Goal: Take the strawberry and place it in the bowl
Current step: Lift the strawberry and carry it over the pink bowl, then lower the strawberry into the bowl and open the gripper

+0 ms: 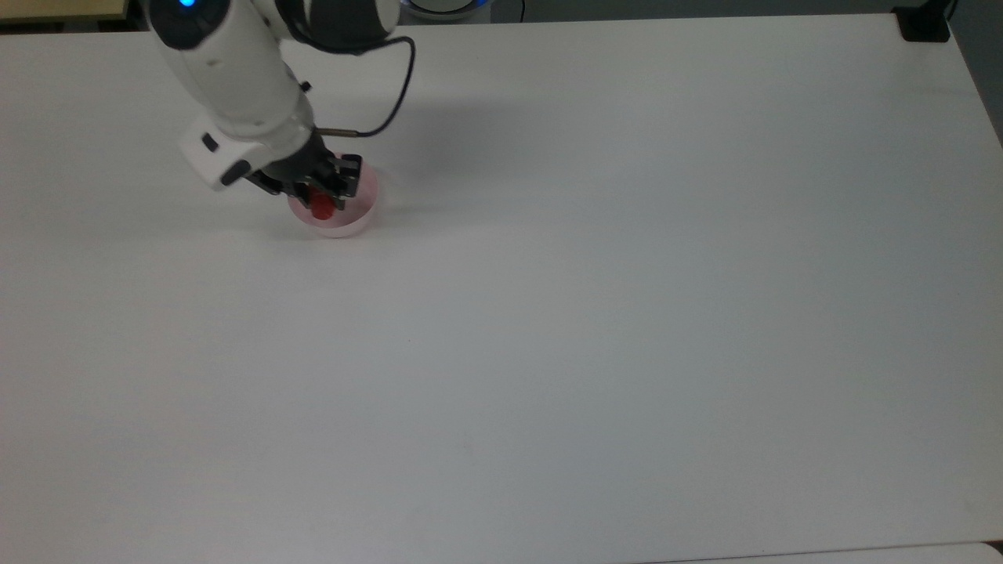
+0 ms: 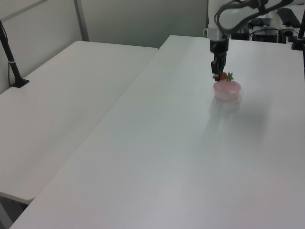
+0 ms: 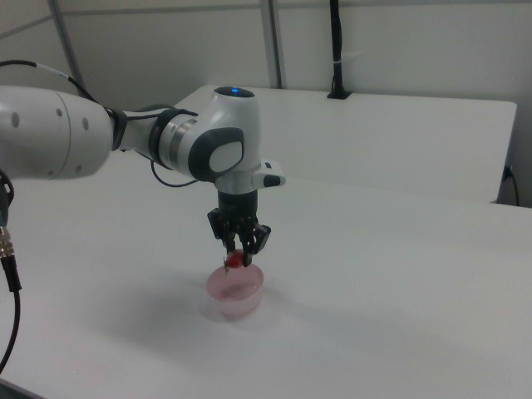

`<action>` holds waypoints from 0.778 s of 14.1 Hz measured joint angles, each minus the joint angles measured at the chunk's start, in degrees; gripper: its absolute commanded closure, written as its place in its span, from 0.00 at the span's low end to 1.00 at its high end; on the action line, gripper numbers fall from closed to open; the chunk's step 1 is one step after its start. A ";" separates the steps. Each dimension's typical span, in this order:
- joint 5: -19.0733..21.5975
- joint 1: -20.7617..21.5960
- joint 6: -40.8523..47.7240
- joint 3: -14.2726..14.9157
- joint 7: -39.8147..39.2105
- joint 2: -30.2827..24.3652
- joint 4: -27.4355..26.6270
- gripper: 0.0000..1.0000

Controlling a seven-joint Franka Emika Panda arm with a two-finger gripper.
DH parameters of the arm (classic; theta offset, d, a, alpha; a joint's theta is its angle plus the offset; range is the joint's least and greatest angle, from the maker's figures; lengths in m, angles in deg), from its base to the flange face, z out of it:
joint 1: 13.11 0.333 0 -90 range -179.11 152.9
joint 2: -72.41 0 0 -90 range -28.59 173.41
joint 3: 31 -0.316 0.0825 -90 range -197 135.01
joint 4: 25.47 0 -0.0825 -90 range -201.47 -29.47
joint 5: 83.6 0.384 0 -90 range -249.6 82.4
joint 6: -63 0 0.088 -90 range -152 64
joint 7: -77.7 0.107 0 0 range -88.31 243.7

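Gripping strawberry (image 1: 321, 207) above bowl (image 1: 354, 222)

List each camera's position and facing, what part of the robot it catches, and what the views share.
Top view: overhead, looking down on the white table; arm and gripper.
Left view: raised, along the table toward the small pale pink plastic bowl; wrist, gripper.
Right view: beside the table, toward the arm; forearm, gripper.
All share the bowl and the held glossy red toy strawberry.

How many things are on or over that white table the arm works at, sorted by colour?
Red: 1, the strawberry, held in the gripper over the bowl.
Pale pink: 1, the bowl standing on the table.
Total: 2 things.
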 measured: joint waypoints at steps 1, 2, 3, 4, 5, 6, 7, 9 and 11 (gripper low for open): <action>-0.20 0.32 0.00 0.00 0.21 0.62 -0.13 0.70; -0.61 0.26 0.00 0.03 0.21 1.12 -0.21 0.68; -1.22 0.14 0.00 0.12 0.21 1.63 -0.23 0.60; -1.76 0.08 0.00 0.16 0.21 1.91 -0.24 0.57; -2.15 0.07 0.12 0.21 0.21 2.08 -0.27 0.56; -2.42 0.06 0.45 0.22 0.21 2.13 -0.28 0.28; -2.57 0.06 1.07 0.22 0.21 2.09 -0.24 0.10; -2.60 0.04 1.68 0.23 0.21 1.89 -0.19 0.00; -2.61 0.04 2.16 0.23 0.21 1.49 -0.01 0.00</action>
